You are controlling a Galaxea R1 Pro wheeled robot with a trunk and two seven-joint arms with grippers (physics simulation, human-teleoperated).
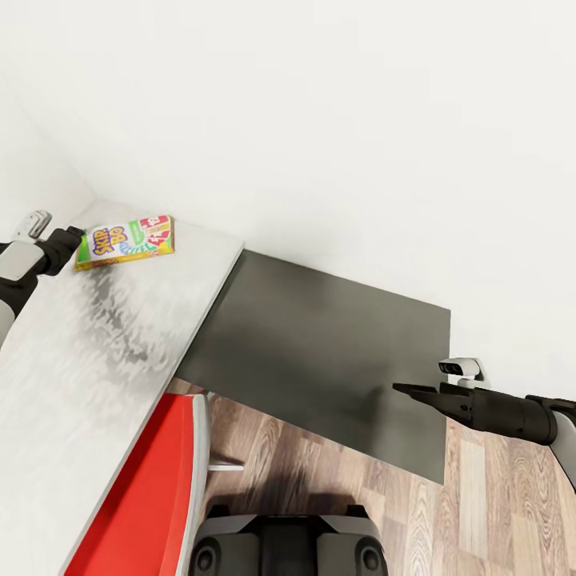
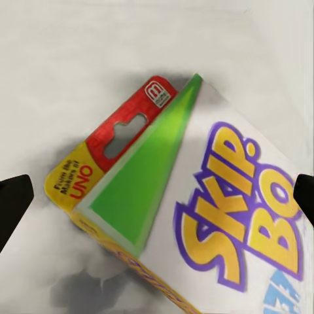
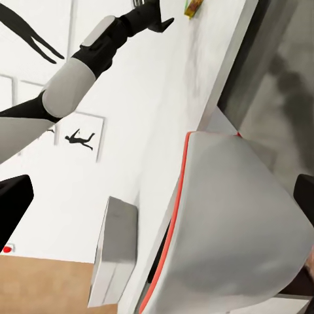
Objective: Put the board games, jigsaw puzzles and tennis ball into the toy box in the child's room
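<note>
One board game, the white and green Skip-Bo box [image 1: 126,242], lies flat on the table's light-grey top [image 1: 80,360] near the wall corner. My left gripper [image 1: 74,237] hovers at the box's left end. In the left wrist view the box [image 2: 216,216] is close ahead, and the left gripper [image 2: 157,199] is open, with its black fingertips [image 2: 12,204] wide apart on either side. My right gripper [image 1: 402,389] hangs open over the lower dark-grey top [image 1: 320,352] with nothing in it. From the right wrist view the box [image 3: 193,6] looks small and far away.
A red chair [image 1: 152,496] stands tucked against the desk's front edge, just left of my base [image 1: 288,548]. Wood plank floor [image 1: 496,512] lies to the right. White walls close off the back. Black silhouette pictures [image 3: 82,137] hang on the wall.
</note>
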